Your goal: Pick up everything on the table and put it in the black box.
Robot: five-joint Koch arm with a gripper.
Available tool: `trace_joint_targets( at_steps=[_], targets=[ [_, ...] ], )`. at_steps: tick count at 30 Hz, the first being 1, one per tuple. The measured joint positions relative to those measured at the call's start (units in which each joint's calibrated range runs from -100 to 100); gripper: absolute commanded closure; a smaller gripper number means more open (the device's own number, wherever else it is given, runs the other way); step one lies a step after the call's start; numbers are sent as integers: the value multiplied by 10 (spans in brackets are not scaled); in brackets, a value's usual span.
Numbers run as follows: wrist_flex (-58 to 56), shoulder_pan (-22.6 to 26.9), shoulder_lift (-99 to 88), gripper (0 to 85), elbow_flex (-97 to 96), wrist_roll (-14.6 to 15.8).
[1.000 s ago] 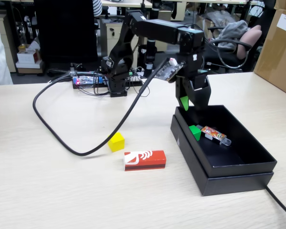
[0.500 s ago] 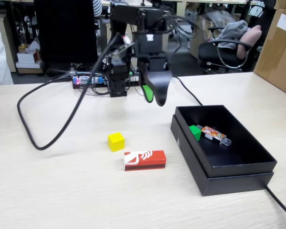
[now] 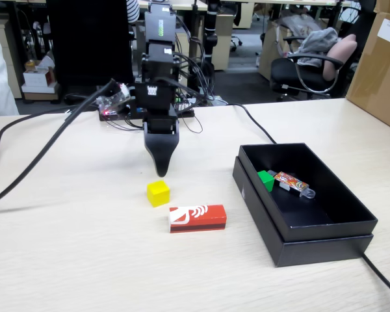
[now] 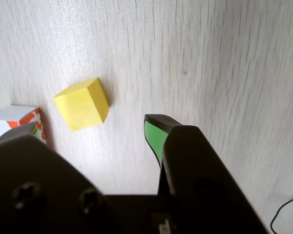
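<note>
Swung away from the shallow matte black box, the gripper now hangs just behind the small yellow cube on the light beige wood-grain table. In the wrist view its jaws stand apart and empty, the yellow cube ahead between them. The red-orange rectangular block with a white swirl lies beside the cube. A small green cube sits inside the box, apparently touching a multicoloured stick.
</note>
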Motion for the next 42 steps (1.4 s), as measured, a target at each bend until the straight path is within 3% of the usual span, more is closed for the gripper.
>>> trace_joint_targets(
  at_steps=[9, 19, 27, 31, 35, 39, 42],
  targets=[
    [9, -7, 139, 428, 104, -9],
    [9, 2, 181, 428, 130, -57],
    [9, 0, 201, 439, 129, -60],
    [10, -3, 215, 608, 128, -60],
    [11, -4, 229, 612, 128, -61],
    [12, -4, 229, 807, 128, -61],
    [12, -5, 229, 822, 127, -60]
  ],
)
